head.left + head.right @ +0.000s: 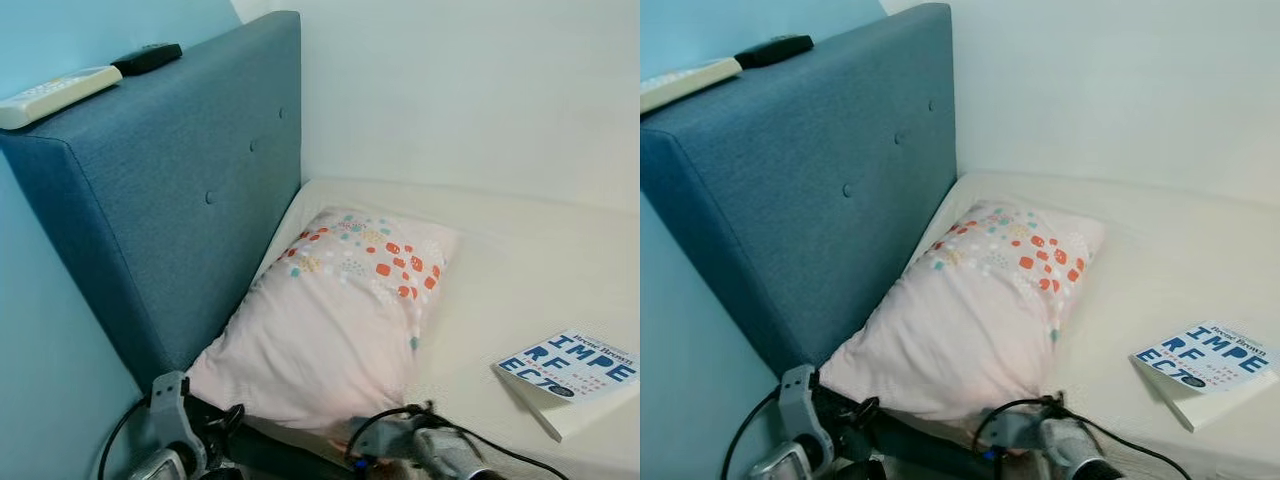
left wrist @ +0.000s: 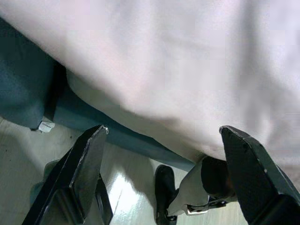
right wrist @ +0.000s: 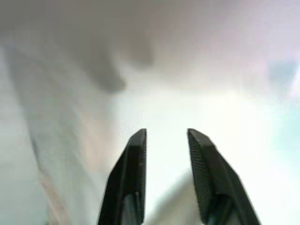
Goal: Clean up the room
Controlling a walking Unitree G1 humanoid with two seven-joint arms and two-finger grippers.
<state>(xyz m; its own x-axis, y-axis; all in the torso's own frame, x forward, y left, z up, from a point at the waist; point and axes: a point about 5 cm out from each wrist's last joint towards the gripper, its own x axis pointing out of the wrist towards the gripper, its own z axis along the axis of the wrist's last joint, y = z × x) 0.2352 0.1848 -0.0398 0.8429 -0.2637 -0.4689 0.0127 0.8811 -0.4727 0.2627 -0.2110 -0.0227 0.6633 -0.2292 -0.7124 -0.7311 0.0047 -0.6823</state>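
Note:
A pale pink pillow (image 1: 340, 310) with coloured dots lies on the cream mattress (image 1: 500, 240), against the blue padded headboard (image 1: 180, 190). My left arm (image 1: 172, 425) comes in at the pillow's near left corner. In its wrist view the left gripper (image 2: 164, 130) is open wide just below the pillow's (image 2: 178, 61) underside, with nothing between its fingers (image 2: 89, 164). My right arm (image 1: 435, 450) reaches toward the pillow's near edge. The right gripper (image 3: 166, 136) is open by a narrow gap, close to pale fabric. A blue-and-white book (image 1: 572, 375) lies on the mattress to the right.
A white remote (image 1: 55, 95) and a black remote (image 1: 147, 57) rest on top of the headboard. White walls close in the bed at the far side. Below the pillow, the left wrist view shows the teal bed frame (image 2: 126, 138) and shiny floor (image 2: 126, 197).

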